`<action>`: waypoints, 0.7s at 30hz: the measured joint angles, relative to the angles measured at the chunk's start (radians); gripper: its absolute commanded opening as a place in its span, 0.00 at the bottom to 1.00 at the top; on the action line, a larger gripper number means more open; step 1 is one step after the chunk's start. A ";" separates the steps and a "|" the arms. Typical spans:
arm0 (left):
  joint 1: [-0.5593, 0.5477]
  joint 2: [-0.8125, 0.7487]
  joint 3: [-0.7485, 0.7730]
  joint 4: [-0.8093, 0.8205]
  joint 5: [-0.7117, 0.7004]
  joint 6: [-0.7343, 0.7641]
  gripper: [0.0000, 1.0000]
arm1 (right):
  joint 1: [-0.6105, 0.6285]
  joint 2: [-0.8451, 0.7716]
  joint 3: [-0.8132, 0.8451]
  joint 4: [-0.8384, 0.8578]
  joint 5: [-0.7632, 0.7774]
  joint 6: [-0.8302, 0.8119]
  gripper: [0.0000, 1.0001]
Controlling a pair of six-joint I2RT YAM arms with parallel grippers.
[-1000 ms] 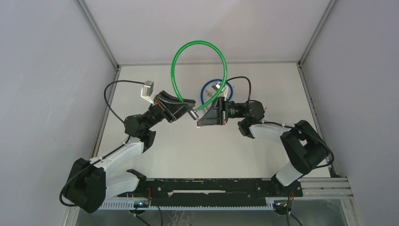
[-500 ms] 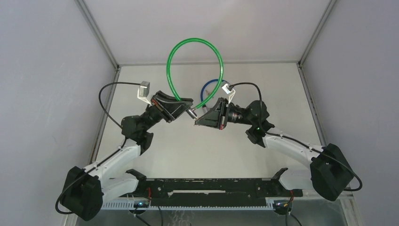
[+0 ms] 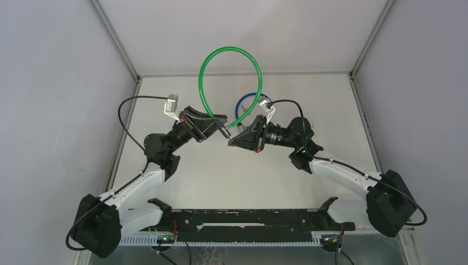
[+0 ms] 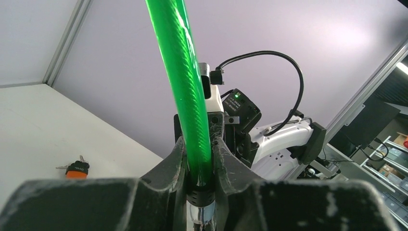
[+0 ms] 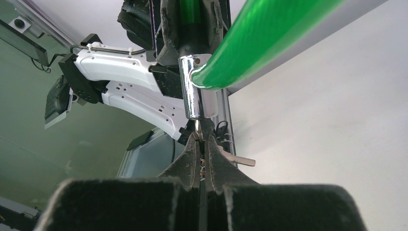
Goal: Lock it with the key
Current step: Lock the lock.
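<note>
Left gripper (image 3: 222, 126) clamps the green cable lock (image 3: 232, 49) just above its chrome cylinder (image 5: 194, 91), centre of the top view, loop arching upward. Right gripper (image 5: 202, 140) is pinched tight on the key (image 5: 198, 129), whose tip meets the cylinder's lower end. Black-and-orange lock with keys lies on the table (image 3: 221, 176), lower left in the left wrist view.

Soft, even overhead light is filling the top view; arms are casting only faint shadows on the white table (image 3: 221, 182). Wrist cams: close-up fingers (image 4: 166, 173) are blurring, out of focus. Chrome lock barrel (image 5: 192, 94) is throwing bright glare; green cable (image 4: 185, 86) is glowing w/ glossy streaks.
</note>
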 measured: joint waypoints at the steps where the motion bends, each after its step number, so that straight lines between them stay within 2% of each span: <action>1: 0.000 0.002 0.000 0.001 -0.001 0.000 0.00 | -0.001 0.000 0.000 0.000 0.001 0.000 0.00; 12: 0.004 0.001 0.000 -0.018 -0.019 0.000 0.00 | -0.005 0.003 -0.007 0.008 -0.013 -0.001 0.00; 21: 0.003 -0.007 -0.004 -0.122 0.045 0.005 0.00 | -0.008 -0.070 -0.119 0.034 0.019 -0.006 0.00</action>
